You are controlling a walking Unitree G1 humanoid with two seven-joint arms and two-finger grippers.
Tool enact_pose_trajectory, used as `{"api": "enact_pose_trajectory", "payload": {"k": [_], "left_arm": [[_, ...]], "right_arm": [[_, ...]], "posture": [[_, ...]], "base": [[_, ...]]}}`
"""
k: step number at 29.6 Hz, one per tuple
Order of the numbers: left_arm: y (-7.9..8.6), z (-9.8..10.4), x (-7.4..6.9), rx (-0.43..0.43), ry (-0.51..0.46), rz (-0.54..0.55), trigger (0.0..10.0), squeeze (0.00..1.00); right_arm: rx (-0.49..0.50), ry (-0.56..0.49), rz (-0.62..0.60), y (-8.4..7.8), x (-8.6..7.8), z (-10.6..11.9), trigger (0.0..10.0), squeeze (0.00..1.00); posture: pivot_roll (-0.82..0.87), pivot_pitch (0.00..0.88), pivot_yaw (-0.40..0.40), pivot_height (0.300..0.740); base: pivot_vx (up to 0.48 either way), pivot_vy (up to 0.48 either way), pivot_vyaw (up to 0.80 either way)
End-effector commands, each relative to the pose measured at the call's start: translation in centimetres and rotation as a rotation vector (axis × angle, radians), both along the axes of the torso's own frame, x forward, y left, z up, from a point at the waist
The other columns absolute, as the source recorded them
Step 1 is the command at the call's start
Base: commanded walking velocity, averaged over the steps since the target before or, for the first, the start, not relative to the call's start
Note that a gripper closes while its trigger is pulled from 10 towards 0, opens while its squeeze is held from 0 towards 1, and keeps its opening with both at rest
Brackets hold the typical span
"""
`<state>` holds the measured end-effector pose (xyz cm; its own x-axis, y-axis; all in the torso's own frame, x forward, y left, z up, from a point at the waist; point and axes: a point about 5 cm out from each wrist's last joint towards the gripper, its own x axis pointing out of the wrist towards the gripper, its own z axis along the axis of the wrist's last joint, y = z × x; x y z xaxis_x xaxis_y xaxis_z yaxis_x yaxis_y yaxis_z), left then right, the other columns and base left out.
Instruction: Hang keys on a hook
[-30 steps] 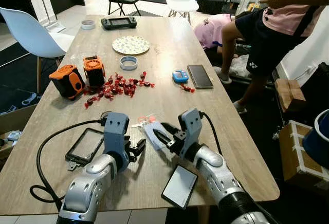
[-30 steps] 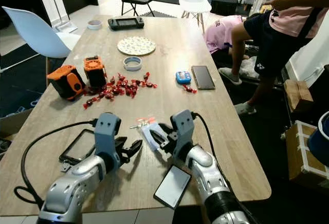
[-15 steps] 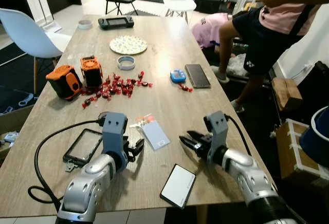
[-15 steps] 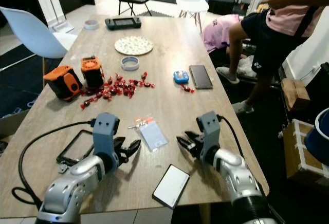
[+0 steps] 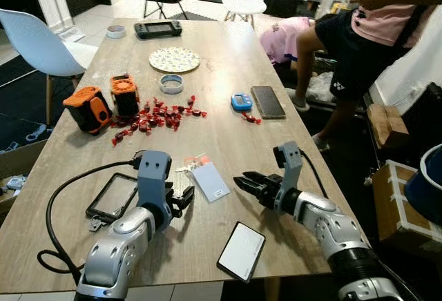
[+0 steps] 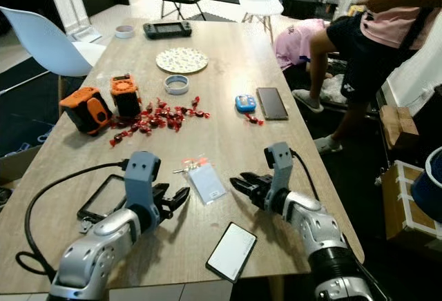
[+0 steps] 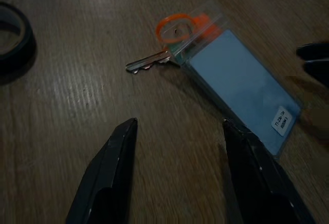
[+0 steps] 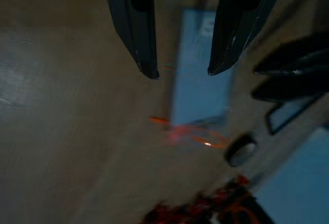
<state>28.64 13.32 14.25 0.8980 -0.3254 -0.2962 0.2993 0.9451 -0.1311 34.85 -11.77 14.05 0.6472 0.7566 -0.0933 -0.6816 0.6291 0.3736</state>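
The keys lie flat on the wooden table (image 5: 228, 135): a silver key (image 7: 149, 62) on an orange ring (image 7: 175, 26), joined to a blue tag in a clear sleeve (image 5: 209, 180). My left gripper (image 5: 185, 197) rests just left of the tag, open, with the key a short way beyond its fingertips (image 7: 180, 125). My right gripper (image 5: 243, 179) hovers low just right of the tag, open and pointing at it. The blurred right wrist view has the blue tag (image 8: 198, 95) straight ahead between the two fingers, nothing held.
A white-screened phone (image 5: 242, 250) lies near the front edge and a black frame (image 5: 114, 196) at the left. Red candies (image 5: 155, 116), two orange devices (image 5: 90, 108), a tape roll (image 5: 171, 83) and a plate (image 5: 175, 59) sit farther back. A person (image 5: 373, 32) sits at the right.
My right gripper left the tag, swung out to the right, and has now come back left toward it. The left arm and the keys have stayed put; the camera shifted slightly.
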Motion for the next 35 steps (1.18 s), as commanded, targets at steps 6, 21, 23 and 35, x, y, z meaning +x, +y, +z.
{"api": "enact_pose_trajectory", "payload": {"k": [6,21,23,35], "left_arm": [[1.2,-1.3,-1.0,0.029,0.078,0.044,10.0,0.0],[1.4,-1.2,-1.6,0.029,0.091,0.059,10.0,0.0],[1.4,-1.2,-1.6,0.028,0.091,0.058,10.0,0.0],[1.6,-1.1,-1.8,0.033,0.098,0.059,10.0,0.0]], "right_arm": [[0.084,0.118,0.078,1.8,0.5,-0.9,10.0,0.0],[-0.042,0.047,-0.178,-0.5,2.9,0.0,10.0,0.0],[-0.026,0.04,-0.178,-1.1,2.9,0.4,10.0,0.0],[0.009,0.115,0.005,1.4,2.2,-0.9,10.0,0.0]], "posture": [[0.17,0.203,-0.05,0.74],[0.18,0.226,-0.057,0.74],[0.18,0.227,-0.054,0.74],[0.19,0.235,-0.048,0.74]], "base": [[0.0,0.0,0.0],[0.0,0.0,0.0],[0.0,0.0,0.0],[0.0,0.0,0.0]]}}
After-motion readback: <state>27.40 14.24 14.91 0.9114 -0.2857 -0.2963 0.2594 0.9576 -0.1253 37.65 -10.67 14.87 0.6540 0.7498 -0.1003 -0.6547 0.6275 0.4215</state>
